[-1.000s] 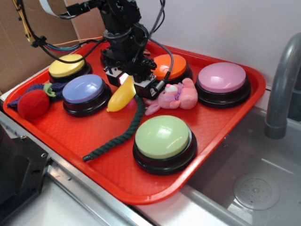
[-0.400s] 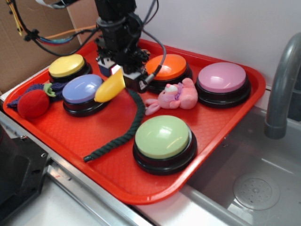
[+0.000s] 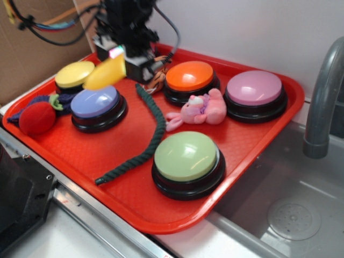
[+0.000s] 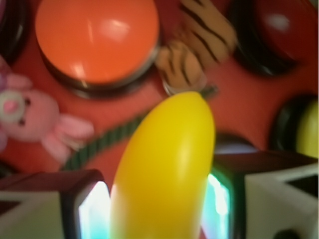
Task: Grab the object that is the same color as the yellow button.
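The yellow toy banana (image 3: 105,73) hangs in the air above the tray's back left, its tip pointing left and down toward the yellow button (image 3: 74,74). My gripper (image 3: 120,56) is shut on the banana's upper end. In the wrist view the banana (image 4: 164,169) fills the middle, pinched between both lit fingers (image 4: 93,211), well above the tray floor. The yellow button (image 4: 309,128) shows at the right edge there.
On the red tray (image 3: 252,140) stand a blue button (image 3: 95,102), orange button (image 3: 189,76), pink button (image 3: 253,88) and green button (image 3: 185,156). A dark green rope (image 3: 145,140), pink plush (image 3: 201,109), striped tiger (image 4: 197,50) and red plush strawberry (image 3: 37,117) lie around. A grey faucet (image 3: 322,91) rises at the right.
My gripper has lifted the banana off the tray and carried it up and to the back left, from beside the blue button to above the yellow button's edge.
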